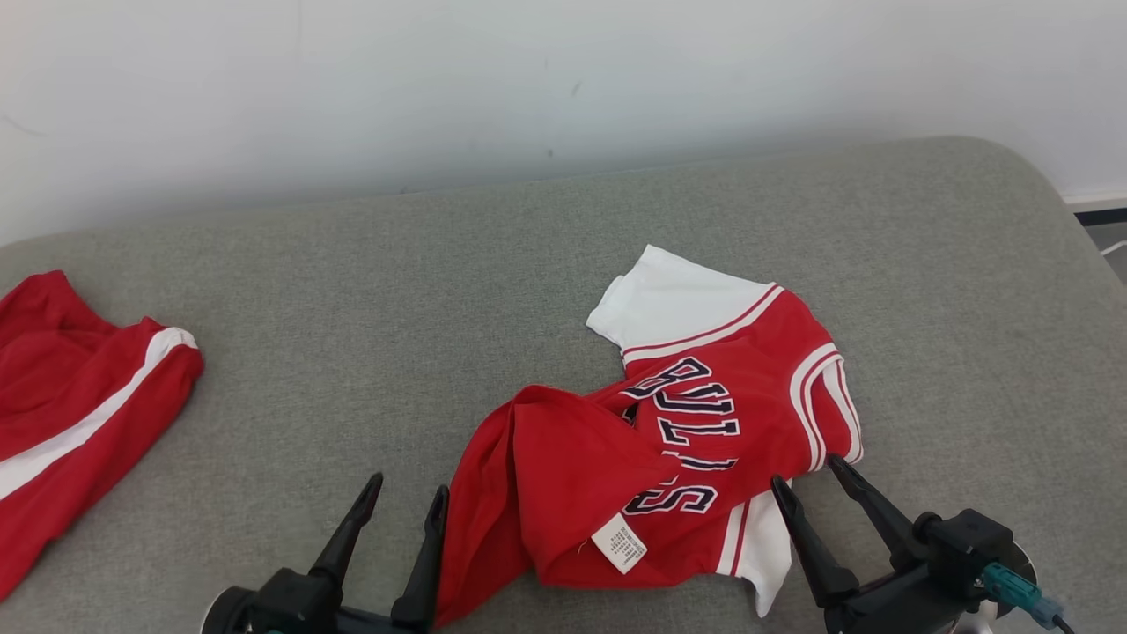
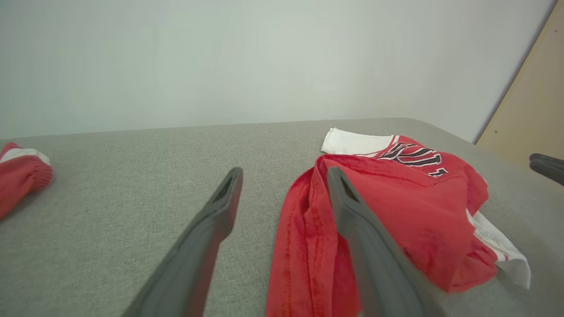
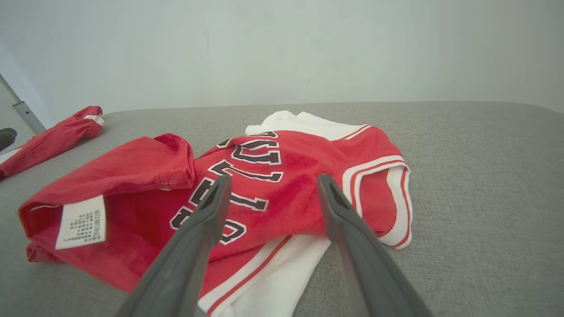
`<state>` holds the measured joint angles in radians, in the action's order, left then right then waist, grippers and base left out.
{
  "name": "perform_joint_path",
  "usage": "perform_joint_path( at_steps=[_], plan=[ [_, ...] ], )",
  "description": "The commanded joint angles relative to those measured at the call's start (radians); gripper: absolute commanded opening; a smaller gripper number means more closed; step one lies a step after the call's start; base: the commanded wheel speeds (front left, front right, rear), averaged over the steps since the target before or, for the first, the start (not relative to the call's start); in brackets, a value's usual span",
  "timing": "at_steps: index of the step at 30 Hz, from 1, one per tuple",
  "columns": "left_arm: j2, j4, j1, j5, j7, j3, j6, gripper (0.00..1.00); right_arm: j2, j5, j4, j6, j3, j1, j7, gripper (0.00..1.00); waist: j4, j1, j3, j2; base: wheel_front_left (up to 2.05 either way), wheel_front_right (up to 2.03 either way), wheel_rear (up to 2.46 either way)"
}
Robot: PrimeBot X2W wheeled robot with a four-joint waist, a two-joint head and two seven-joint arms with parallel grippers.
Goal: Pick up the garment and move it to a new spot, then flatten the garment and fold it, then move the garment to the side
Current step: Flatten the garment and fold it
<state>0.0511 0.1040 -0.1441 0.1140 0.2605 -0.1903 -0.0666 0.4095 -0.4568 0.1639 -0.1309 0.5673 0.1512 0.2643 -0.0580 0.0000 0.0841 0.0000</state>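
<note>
White wall (image 1: 563,79) at the back. Grey fabric-covered surface (image 1: 396,335) with a rounded far right corner. Red and white jersey (image 1: 704,423) lies crumpled right of centre on the surface, dark lettering up, hem folded over itself. Second red garment (image 1: 70,396) with a white stripe lies at the far left, well apart. Left gripper (image 1: 408,484): fingers apart, empty, just beside the jersey's left edge. Right gripper (image 1: 804,469): fingers apart, empty, at the jersey's lower right edge. White care label (image 1: 619,543) faces up on the folded hem.
</note>
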Motion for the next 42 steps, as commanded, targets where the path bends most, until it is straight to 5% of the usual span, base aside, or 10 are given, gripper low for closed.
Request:
perform_joint_path(
  at_steps=[1,16,32,33,34,35,42],
  plan=[
    [0.002,0.015,-0.003,-0.003,0.003,0.002,-0.002,1.0,-0.002,0.004,0.003,0.0,-0.001,0.004,0.003,1.0,-0.007,0.0,0.002,0.0,0.0,0.0,0.0],
    [0.013,0.154,0.084,-0.029,0.003,-0.081,-0.039,1.0,0.003,-0.005,0.017,0.0,-0.012,-0.004,0.003,1.0,-0.008,0.0,0.004,0.0,0.0,0.0,0.0],
    [0.017,0.396,-0.044,-0.027,0.003,-0.062,-0.029,1.0,-0.005,-0.005,0.033,0.0,0.02,0.024,0.003,1.0,-0.034,0.0,-0.001,0.0,0.0,0.0,0.0],
    [0.017,0.41,-0.049,-0.024,0.003,-0.064,-0.033,0.87,-0.006,-0.005,0.034,0.0,0.021,0.026,0.003,1.0,-0.036,0.0,0.0,0.0,0.0,0.0,0.0],
    [0.017,0.418,-0.056,-0.024,0.003,-0.065,-0.037,0.36,-0.007,-0.003,0.032,0.0,0.022,0.028,0.003,1.0,-0.038,0.0,0.001,0.0,0.0,0.0,0.0],
    [0.017,0.417,-0.067,-0.021,0.003,-0.063,-0.036,0.0,-0.008,-0.001,0.03,0.0,0.021,0.03,0.003,1.0,-0.039,0.0,0.002,0.0,0.0,0.0,0.0],
    [0.059,0.354,-0.112,-0.042,0.003,-0.034,-0.03,0.0,-0.016,0.014,0.024,0.0,0.015,0.037,0.003,1.0,-0.035,0.0,0.006,0.0,0.0,0.0,0.0]
  ],
)
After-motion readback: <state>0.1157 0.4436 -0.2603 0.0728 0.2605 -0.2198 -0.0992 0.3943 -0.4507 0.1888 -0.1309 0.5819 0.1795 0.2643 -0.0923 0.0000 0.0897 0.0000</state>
